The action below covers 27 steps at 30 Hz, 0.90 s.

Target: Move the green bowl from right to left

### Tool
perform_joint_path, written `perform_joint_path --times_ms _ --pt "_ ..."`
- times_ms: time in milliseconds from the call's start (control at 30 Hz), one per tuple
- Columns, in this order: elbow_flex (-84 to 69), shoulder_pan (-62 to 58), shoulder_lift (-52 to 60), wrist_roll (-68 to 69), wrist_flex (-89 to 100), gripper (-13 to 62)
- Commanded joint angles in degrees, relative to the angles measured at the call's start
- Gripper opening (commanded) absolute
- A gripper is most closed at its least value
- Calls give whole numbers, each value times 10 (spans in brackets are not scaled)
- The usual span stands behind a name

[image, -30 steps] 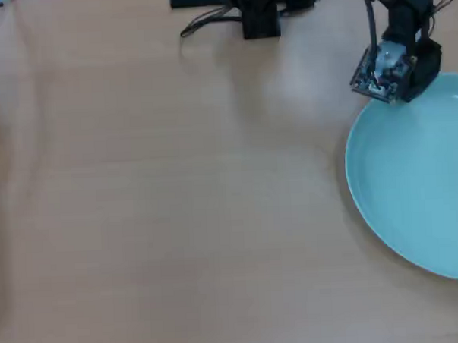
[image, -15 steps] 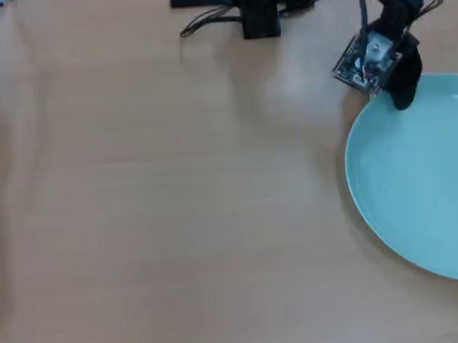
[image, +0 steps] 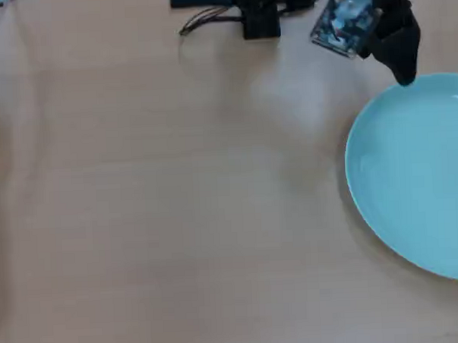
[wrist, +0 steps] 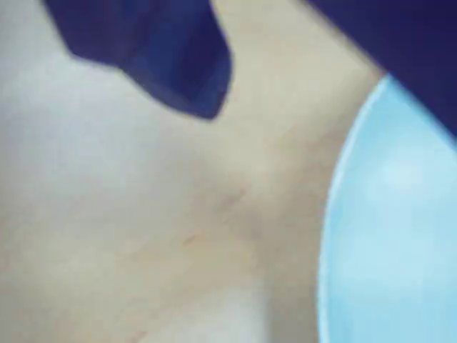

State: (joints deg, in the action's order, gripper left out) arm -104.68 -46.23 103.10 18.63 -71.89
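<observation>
The green bowl (image: 415,178) is a wide, shallow, pale teal dish lying flat at the right of the overhead view, cut off by the right edge. My black gripper (image: 402,71) hangs just above its upper-left rim, outside the dish. In the wrist view the bowl (wrist: 393,236) fills the right side. One dark finger (wrist: 186,71) points down at the upper left and the other jaw crosses the top right corner. My gripper (wrist: 296,89) is open, with only bare table between its jaws and nothing held.
The arm's black base (image: 260,14) and its cables (image: 200,22) sit at the top middle of the overhead view. The light wooden table (image: 177,204) stretches left of the bowl.
The gripper and its camera board have drawn back from the bowl's rim toward the top of the overhead view and slightly left. The bowl has not moved.
</observation>
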Motion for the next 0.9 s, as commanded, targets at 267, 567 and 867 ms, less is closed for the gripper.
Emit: perform_joint_path --times_ms 267,567,867 --pt "54 -227 170 -214 -7 467" --pt "-41 -378 229 -289 76 467" --pt "-263 -411 294 -285 272 467"
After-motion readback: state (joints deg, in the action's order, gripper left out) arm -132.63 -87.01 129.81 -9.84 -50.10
